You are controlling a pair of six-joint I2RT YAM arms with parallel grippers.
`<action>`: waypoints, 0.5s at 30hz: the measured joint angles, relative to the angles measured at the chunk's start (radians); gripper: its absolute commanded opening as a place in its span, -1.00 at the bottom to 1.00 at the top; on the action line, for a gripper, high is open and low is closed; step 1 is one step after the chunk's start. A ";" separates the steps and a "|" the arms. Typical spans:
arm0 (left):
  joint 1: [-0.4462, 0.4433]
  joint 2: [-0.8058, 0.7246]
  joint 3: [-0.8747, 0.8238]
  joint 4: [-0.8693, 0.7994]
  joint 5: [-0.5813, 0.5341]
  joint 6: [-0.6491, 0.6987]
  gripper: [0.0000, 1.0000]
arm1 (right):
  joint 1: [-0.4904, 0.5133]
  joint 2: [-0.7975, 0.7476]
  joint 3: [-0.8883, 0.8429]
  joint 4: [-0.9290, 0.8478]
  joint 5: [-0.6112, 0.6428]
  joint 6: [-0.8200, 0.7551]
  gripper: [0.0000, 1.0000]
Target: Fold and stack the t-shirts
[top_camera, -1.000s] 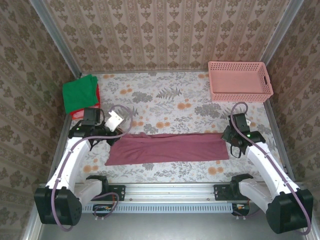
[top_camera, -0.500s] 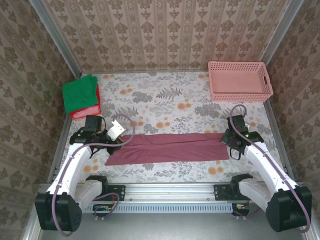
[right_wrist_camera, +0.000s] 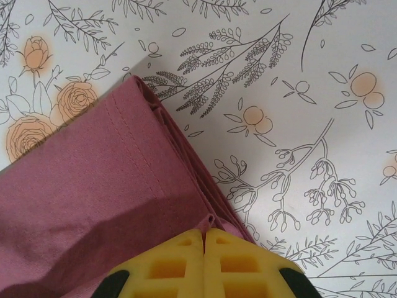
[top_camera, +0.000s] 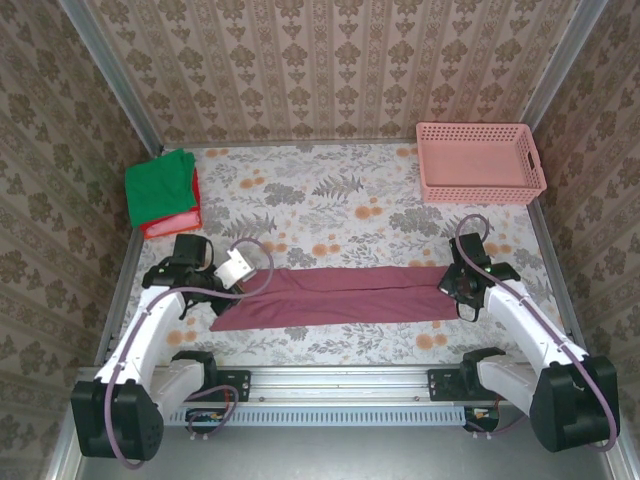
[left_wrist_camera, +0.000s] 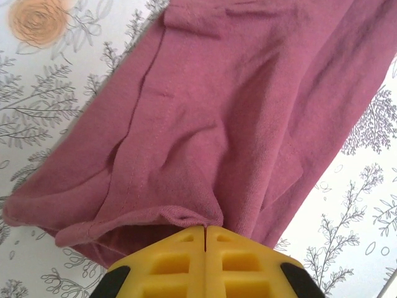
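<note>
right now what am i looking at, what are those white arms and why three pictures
Two white robot arms stand at the near edge of a floral-clothed table. One picture is from a fixed camera overhead; the close-ups are from cameras on each wrist. A long folded maroon cloth t-shirt lies between the arms; the left gripper and right gripper, yellow-fingered, are shut on its two ends. At the back left a folded green t-shirt sits on a red one; back right, a pink plastic lattice basket.

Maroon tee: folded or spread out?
Folded: the maroon tee lies as a long narrow strip, with stacked layer edges showing in the right wrist view.
</note>
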 measured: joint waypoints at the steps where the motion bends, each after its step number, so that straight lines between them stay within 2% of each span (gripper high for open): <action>1: -0.007 0.006 0.000 -0.003 -0.005 0.003 -1.00 | 0.000 0.007 0.000 0.002 -0.003 0.000 -1.00; 4: -0.026 0.014 -0.002 -0.007 -0.015 0.017 -1.00 | 0.000 0.015 -0.001 0.004 -0.008 0.000 -0.96; 5: -0.035 0.016 -0.003 -0.008 -0.019 0.019 -0.89 | 0.000 0.016 -0.001 0.005 -0.008 0.000 -0.81; 6: -0.043 0.018 -0.006 -0.007 -0.024 0.019 -0.68 | 0.000 0.017 -0.001 0.006 -0.010 -0.002 -0.65; 10: -0.079 0.020 -0.021 -0.006 -0.061 0.007 0.44 | 0.000 0.018 -0.001 0.013 -0.016 -0.008 0.08; 11: -0.085 0.020 -0.024 -0.004 -0.071 0.001 0.87 | 0.000 0.018 -0.001 0.013 -0.015 -0.014 0.19; 12: -0.089 0.018 -0.026 0.000 -0.080 -0.005 0.99 | 0.000 0.017 0.000 0.013 -0.016 -0.018 0.30; 15: -0.092 -0.005 -0.027 0.021 -0.094 -0.029 1.00 | 0.019 0.008 0.008 0.009 -0.010 -0.040 0.46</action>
